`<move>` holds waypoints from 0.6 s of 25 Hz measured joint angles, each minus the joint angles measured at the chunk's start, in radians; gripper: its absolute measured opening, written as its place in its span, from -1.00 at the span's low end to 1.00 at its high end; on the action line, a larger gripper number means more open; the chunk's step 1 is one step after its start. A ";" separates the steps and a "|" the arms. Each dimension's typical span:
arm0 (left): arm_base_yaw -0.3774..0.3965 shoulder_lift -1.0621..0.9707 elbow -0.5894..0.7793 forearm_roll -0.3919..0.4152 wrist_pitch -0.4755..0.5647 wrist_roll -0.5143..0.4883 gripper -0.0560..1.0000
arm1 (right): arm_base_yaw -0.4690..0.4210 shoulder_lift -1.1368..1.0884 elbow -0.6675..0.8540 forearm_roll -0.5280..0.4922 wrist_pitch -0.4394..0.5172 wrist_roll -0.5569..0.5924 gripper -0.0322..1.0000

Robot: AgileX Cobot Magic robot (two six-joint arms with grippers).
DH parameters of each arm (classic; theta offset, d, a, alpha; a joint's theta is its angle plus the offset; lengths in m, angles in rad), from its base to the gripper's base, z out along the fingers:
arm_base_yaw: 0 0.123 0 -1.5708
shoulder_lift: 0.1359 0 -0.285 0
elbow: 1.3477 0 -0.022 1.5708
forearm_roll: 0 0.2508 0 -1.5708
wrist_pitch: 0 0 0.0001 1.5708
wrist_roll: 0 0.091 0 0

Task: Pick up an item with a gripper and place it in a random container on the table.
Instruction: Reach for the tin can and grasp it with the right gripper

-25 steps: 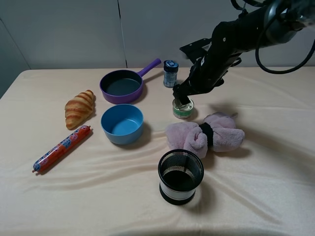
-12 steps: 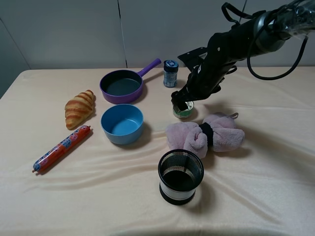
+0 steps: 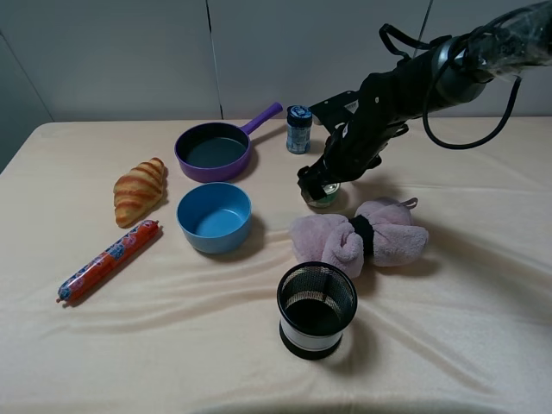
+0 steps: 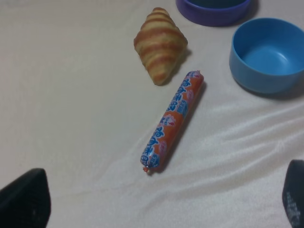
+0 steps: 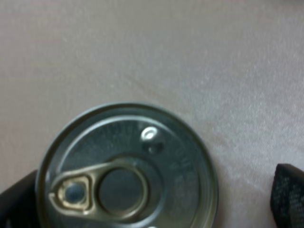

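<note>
From above, the right pincer hangs spread over the tin can, the mesh cup well apart from it; the left wrist view shows the left pincer parted, a sausage ahead of it; the right wrist view shows the tin can between wide-apart fingers, unclamped.

Cream-clothed table, can, mesh cup, bowl, pan
</note>
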 joint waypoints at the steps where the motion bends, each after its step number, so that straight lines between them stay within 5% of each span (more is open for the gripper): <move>1: 0.000 0.000 0.000 0.000 0.000 0.000 0.98 | 0.000 0.000 0.000 0.001 -0.004 0.000 0.41; 15: 0.000 0.000 0.000 0.000 0.000 0.000 0.98 | 0.000 0.001 0.000 0.022 -0.025 0.000 0.41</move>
